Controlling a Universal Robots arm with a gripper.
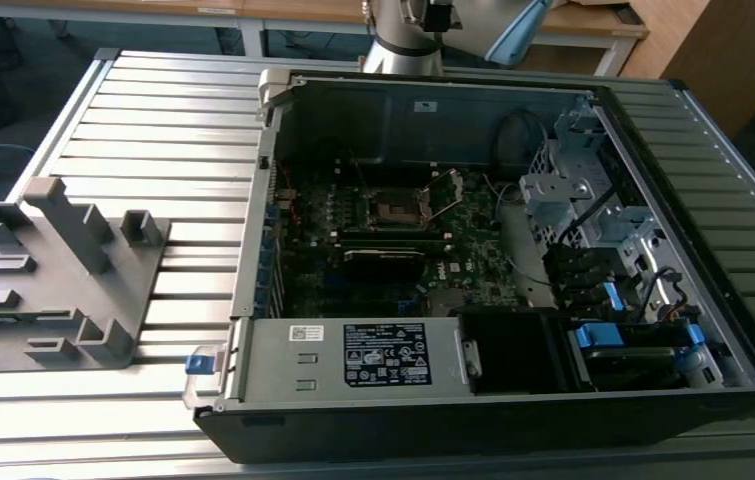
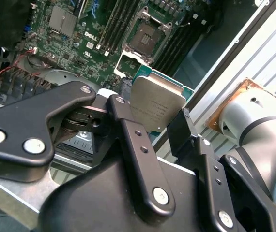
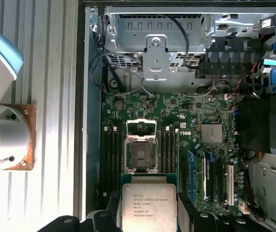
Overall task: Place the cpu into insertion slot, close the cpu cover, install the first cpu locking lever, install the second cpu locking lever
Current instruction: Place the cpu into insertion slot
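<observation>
Slatted table (image 1: 150, 120) carries an open computer case (image 1: 417, 130), with the motherboard (image 3: 196, 111) exposed inside. The gripper (image 2: 147, 112) hangs over the board, jaws clamped on opposite edges of the cpu (image 3: 149, 205). The insertion slot (image 3: 140, 155) is bare, its dark centre showing, and the cpu cover (image 3: 141, 126) is swung open beside it. The cpu is held in the air near the slot, not seated.

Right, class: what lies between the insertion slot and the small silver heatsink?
Long black memory slots fill the gap beside the insertion slot, in both wrist views.
</observation>
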